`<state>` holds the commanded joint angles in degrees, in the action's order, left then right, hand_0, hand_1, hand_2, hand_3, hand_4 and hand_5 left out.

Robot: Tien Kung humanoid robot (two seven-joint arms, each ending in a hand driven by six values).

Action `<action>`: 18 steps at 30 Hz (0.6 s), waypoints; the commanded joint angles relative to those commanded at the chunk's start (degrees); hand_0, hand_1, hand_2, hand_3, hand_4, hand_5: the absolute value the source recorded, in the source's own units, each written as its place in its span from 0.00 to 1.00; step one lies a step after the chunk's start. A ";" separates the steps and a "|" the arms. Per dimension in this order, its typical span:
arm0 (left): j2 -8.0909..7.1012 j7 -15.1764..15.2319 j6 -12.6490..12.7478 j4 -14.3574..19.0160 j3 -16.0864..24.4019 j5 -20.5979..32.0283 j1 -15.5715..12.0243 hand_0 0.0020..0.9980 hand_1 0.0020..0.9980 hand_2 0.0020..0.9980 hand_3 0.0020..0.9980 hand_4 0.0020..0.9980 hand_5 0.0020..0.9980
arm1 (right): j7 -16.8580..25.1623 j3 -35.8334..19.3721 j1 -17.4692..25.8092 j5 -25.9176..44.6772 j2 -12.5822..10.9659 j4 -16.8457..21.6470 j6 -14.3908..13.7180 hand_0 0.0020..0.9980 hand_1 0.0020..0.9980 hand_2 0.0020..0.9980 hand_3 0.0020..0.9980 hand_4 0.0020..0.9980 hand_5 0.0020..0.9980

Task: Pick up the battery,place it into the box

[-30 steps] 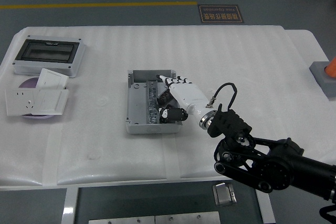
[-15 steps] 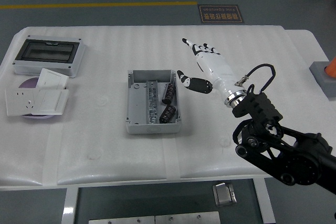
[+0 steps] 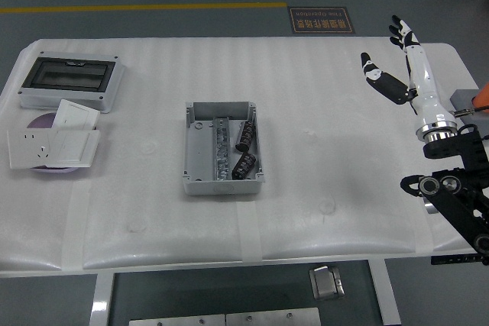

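Batteries point(image 3: 245, 150) — two dark cylinders — lie inside the grey box point(image 3: 200, 177), toward its right side, one nearer the far wall and one nearer the front wall. Head view: the box sits open-topped near the middle of the white table point(image 3: 321, 211), with a metal rail running along its floor beside the batteries. The right hand point(image 3: 409, 66) is raised above the table's far right corner, well apart from the box, its white-and-black fingers point(image 3: 403, 30) extended and its thumb angled out to the left — it holds nothing. At the table's left end rest a grey enclosure with a dark window point(image 3: 69, 82), and nearer, white socket plates point(image 3: 52, 143) lying over a purple disc point(image 3: 42, 121).
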<state>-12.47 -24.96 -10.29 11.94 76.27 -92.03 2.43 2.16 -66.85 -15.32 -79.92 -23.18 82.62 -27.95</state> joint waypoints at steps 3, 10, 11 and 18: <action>0.15 0.72 0.29 -0.09 -0.19 -0.36 0.05 0.54 0.60 0.49 0.57 0.58 0.02 | 3.96 -3.21 0.58 6.53 0.32 -0.26 1.68 1.00 0.88 0.90 1.00 0.65 0.30; 0.10 0.95 0.38 -0.08 -0.21 -0.46 0.46 0.54 0.60 0.51 0.57 0.58 0.02 | 10.44 -4.01 0.36 19.44 0.64 0.12 5.34 0.94 0.83 0.86 0.98 0.79 0.42; 0.10 0.92 0.34 -0.08 -0.21 -0.40 0.59 0.54 0.60 0.51 0.57 0.58 0.02 | 10.80 -3.92 0.24 21.01 0.61 0.08 5.64 0.94 0.83 0.86 0.98 0.79 0.42; 0.31 0.43 -0.08 -0.06 -0.47 0.11 0.92 0.55 0.60 0.51 0.57 0.58 0.02 | 11.72 -2.72 -0.26 29.43 0.90 -0.98 6.49 0.90 0.84 0.86 0.97 0.81 0.45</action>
<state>-12.16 -24.53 -10.36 11.88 75.80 -91.92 3.35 13.88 -69.58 -15.58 -50.49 -22.29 81.65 -21.46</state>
